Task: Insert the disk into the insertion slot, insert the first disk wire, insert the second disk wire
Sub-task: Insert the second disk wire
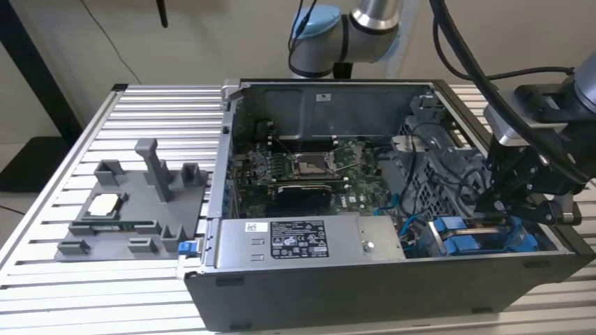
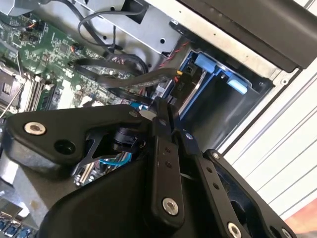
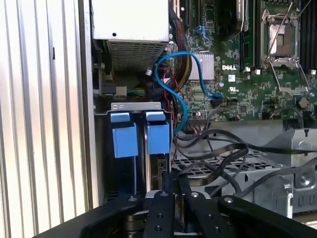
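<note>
Second wrist view, nearest first: shows the gripper [image 2: 161, 105] clenched, black fingers [image 2: 161, 148] drawn together to one point, anything pinched there impossible to make out. Hangs right at the mouth of the insertion slot [image 2: 223, 113], a dark metal bay trimmed with blue rails [image 2: 210, 63]. Finds the disk [image 2: 194, 98] already standing on edge inside that bay, on the side nearer the motherboard [image 2: 44, 59], visible as a thin silver-grey strip. Catches a black connector [image 2: 182, 82] close against the strip, touching or not impossible to judge, and a flat black cable [image 2: 124, 69] trailing off over the board.

Next out, in the first wrist view: picks up the blue rails as two blocks side by side beyond the fingertips, then a looping blue cable [image 3: 171, 82], then the perforated end of the power-supply box [image 3: 132, 53] and the green motherboard.

Farthest back, in the exterior view: shows the gripper inside the open computer case [image 1: 373, 300], in the near corner toward the exterior view's right, directly over the blue rails. Shows the labelled power-supply box along the near wall. Rests the case on a slatted metal table [image 1: 149, 112], with a grey fixture tray [image 1: 139, 202] just beside it on the exterior view's left.
</note>
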Robot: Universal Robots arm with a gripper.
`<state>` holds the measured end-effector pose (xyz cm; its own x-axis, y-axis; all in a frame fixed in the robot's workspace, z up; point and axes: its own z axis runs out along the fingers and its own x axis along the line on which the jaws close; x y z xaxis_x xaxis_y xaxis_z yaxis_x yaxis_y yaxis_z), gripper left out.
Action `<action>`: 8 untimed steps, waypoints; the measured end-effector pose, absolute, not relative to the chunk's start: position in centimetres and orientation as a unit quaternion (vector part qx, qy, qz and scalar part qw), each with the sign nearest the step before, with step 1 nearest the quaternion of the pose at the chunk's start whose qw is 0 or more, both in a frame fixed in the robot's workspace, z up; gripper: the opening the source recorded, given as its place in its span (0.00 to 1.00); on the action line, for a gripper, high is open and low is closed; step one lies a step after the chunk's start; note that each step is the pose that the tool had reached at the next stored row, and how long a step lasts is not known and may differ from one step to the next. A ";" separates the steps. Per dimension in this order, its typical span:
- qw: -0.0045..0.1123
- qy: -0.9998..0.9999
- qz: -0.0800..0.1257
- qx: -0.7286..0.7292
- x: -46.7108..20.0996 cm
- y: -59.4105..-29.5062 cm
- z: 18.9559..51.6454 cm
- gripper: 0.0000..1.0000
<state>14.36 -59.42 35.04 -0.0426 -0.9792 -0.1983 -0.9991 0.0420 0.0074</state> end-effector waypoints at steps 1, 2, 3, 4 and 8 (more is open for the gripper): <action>0.069 0.718 0.072 -0.688 14.4 -59.4 35.0 0.15; 0.070 0.718 0.072 -0.688 14.4 -59.5 34.9 0.15; 0.070 0.718 0.072 -0.688 14.4 -59.6 34.9 0.15; 0.070 0.718 0.072 -0.688 14.4 -59.6 34.9 0.15; 0.070 0.718 0.072 -0.688 14.4 -59.6 34.9 0.15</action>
<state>14.40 -59.62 34.94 -0.0425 -0.9791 -0.1988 -0.9991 0.0419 0.0073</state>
